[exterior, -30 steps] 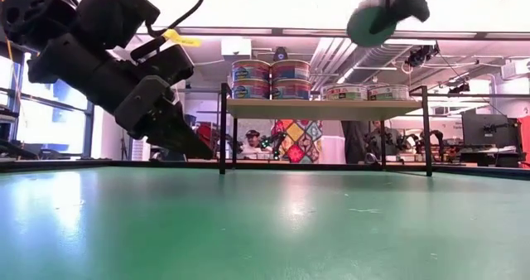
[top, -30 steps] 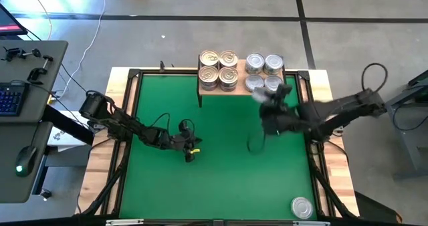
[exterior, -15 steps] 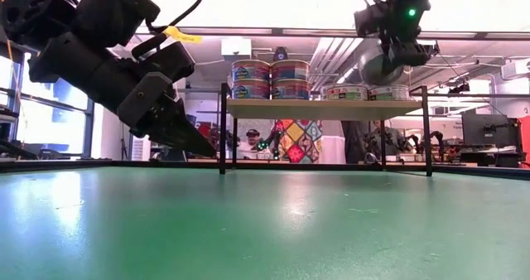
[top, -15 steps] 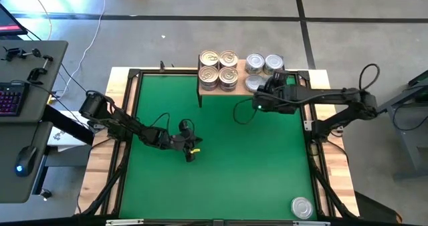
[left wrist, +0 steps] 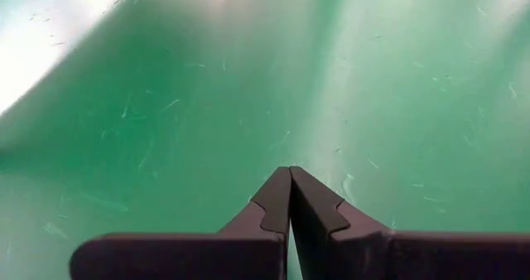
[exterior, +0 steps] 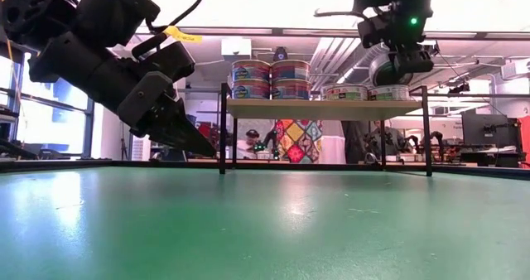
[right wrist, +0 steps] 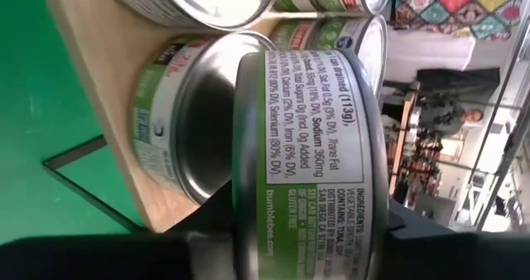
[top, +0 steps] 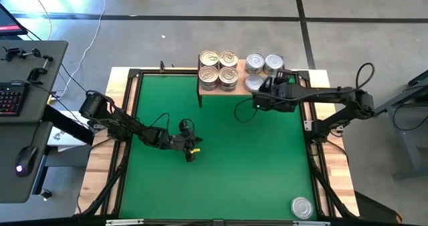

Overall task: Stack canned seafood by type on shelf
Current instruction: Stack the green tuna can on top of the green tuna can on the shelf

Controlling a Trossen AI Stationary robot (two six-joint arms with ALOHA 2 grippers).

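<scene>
Green matting [top: 221,159] covers the table beneath a small light-wood shelf [top: 231,90]. Right gripper [top: 262,97] grips a round silver-lidded tin [right wrist: 310,160] just above the shelf's silver tins [top: 263,65]; golden-lidded tins [top: 218,70] sit stacked alongside. Left gripper [top: 190,154], pinched closed, hovers off the shelf.

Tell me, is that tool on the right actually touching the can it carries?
Touching: the right wrist view shows the right tool clamped around the green-labelled can.
</scene>
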